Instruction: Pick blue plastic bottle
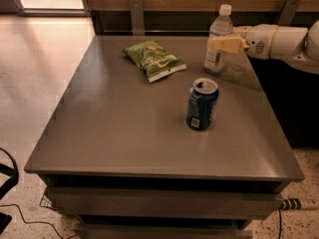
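The blue plastic bottle (218, 46) is clear with a white cap and a pale label. It stands upright at the far right of the grey table (124, 133). My gripper (222, 38) reaches in from the right on a white arm (279, 41). Its yellow fingers (227, 45) are open and astride the bottle's upper body: one crosses in front of it, the other shows behind it. The bottle rests on the table.
A dark blue drink can (202, 104) stands in front of the bottle, near the table's middle right. A green snack bag (153, 59) lies at the back centre. A wooden wall with metal brackets runs behind the table. Cables lie on the floor at the left.
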